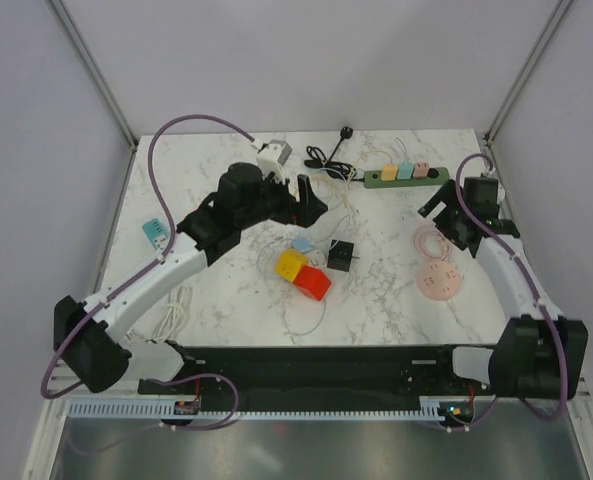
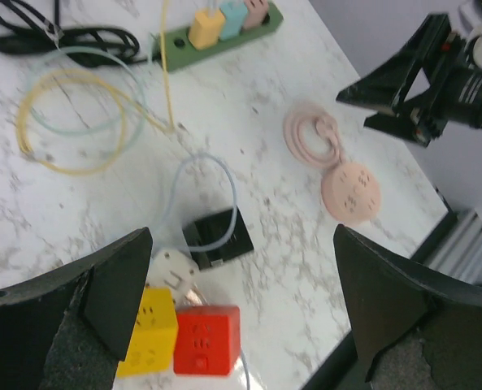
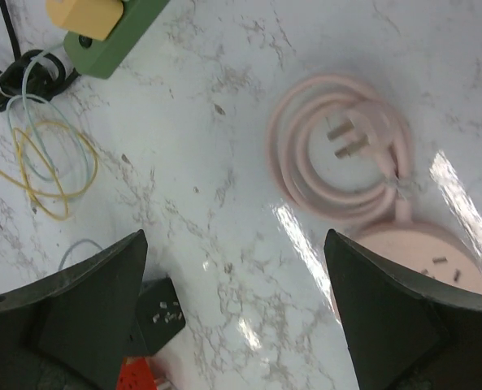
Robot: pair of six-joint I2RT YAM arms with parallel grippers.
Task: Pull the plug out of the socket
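Green power strip [image 1: 437, 175] runs left-right; its three plugs [image 1: 404, 171] point up. Left gripper [image 1: 310, 204] and right gripper [image 1: 438, 207]: jaws spread, empty.

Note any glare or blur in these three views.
Top external: evenly lit, sharp, only soft shadows. Left wrist: the pink cord looks slightly soft. Right wrist: bright glare streaks on the marble table beside the pink round socket, and the pink cord is blurred.

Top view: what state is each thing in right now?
Strip, three plugs seated.
Pink socket, nothing plugged in, cord coiled.
Left gripper, jaws open, empty.
Right gripper, jaws open, empty.
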